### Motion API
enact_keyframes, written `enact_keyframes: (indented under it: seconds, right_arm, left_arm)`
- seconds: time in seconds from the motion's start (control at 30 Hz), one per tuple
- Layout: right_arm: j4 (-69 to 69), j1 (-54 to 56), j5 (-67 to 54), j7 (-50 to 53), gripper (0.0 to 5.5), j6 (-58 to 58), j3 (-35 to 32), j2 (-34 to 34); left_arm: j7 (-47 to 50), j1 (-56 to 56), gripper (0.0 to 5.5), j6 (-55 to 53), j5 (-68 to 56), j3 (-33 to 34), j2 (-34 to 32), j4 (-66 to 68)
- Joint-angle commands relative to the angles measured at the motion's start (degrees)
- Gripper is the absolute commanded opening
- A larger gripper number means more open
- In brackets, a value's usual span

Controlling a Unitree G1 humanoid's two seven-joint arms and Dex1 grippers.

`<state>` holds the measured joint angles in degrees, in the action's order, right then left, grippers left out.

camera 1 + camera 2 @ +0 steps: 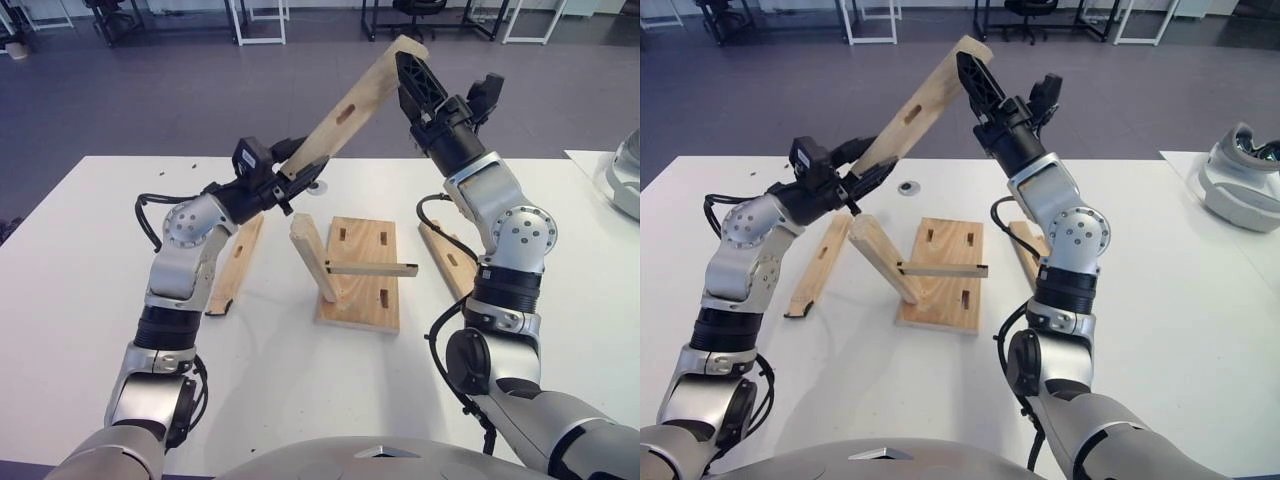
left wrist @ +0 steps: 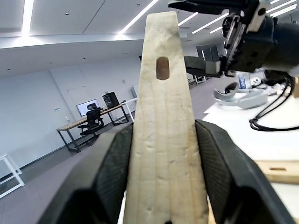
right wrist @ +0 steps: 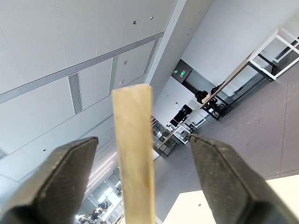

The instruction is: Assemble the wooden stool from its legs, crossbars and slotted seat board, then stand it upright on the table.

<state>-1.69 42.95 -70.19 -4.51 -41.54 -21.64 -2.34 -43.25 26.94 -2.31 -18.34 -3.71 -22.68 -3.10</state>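
Note:
A long wooden leg (image 1: 350,110) with an oval slot slants up over the far side of the table. My left gripper (image 1: 285,175) is shut on its lower end, both pads (image 2: 112,177) pressed to its sides. My right gripper (image 1: 449,70) is open at the leg's top end (image 3: 133,154), which stands between the fingers (image 3: 56,186) with a gap on each side. The slotted seat board (image 1: 375,240) lies flat at the table's middle. On it leans a second leg (image 1: 313,255) with a thin crossbar (image 1: 370,268) sticking out sideways.
Two more legs lie flat on the white table, one left of the board (image 1: 237,265) and one right of it (image 1: 450,260). A small round disc (image 1: 908,187) sits behind the board. A white headset (image 1: 1240,180) rests on the neighbouring table at the right.

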Motion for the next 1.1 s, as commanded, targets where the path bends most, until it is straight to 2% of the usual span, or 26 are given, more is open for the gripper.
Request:
enact_keyframes:
  seconds: [0.03,0.2,0.33,0.43,0.47,0.5,0.57,0.67,0.77,0.9,0.97,1.1]
  right_arm:
    - [-0.38,0.91,-0.82,-0.07,3.32,-0.8,0.28,-0.7]
    - [0.8,-0.48,-0.73,0.33,2.41,-1.54,0.43,-1.38]
    - [1.39,-1.51,-0.13,0.44,1.44,-1.8,0.76,-2.1]
    - [1.27,-1.81,1.2,0.14,1.02,-0.45,0.61,-2.29]
    - [1.3,-1.99,1.57,0.21,1.01,0.11,0.47,-2.25]
    - [1.29,-2.15,1.96,0.33,1.01,0.68,0.31,-2.2]
    - [2.53,-4.68,7.09,0.87,1.01,4.15,0.63,-3.26]
    - [10.66,-16.85,11.89,3.42,1.01,7.1,-1.44,-3.72]
    - [22.2,-31.76,8.69,6.05,1.01,4.8,-3.94,-3.57]
    - [34.3,-48.8,-5.37,14.77,1.01,2.77,-7.52,-1.65]
    - [36.56,-52.35,-9.64,18.18,1.0,2.14,-7.25,-3.42]
    - [38.1,-53.36,-8.67,22.94,1.0,3.87,-6.74,-6.85]
  left_arm:
    - [-2.07,-0.14,2.07,1.78,1.28,-0.55,-1.07,-0.29]
    - [-1.6,0.95,2.07,2.01,1.35,0.44,-0.76,0.48]
    - [-2.45,0.88,2.07,2.37,2.47,-0.51,-1.27,0.89]
    - [-2.94,1.09,2.07,2.68,3.2,-0.94,-1.72,1.73]
    - [-2.92,1.16,2.07,2.73,3.47,-0.84,-1.83,2.02]
    - [-2.7,1.25,2.43,2.73,3.77,-0.67,-1.88,2.31]
    - [-1.84,1.35,2.76,2.05,4.48,-0.2,-1.98,3.63]
    - [0.77,-0.3,3.36,-0.04,4.29,2.49,-2.86,5.86]
    - [4.12,-6.86,3.84,-3.79,5.58,3.84,-4.34,3.04]
    - [6.59,-18.18,4.59,-7.44,11.77,-2.32,-4.94,-3.17]
    - [7.51,-23.23,4.61,-10.16,14.24,-5.06,-5.15,-6.22]
    - [8.22,-26.4,4.61,-14.9,18.37,-8.33,-6.55,-8.65]
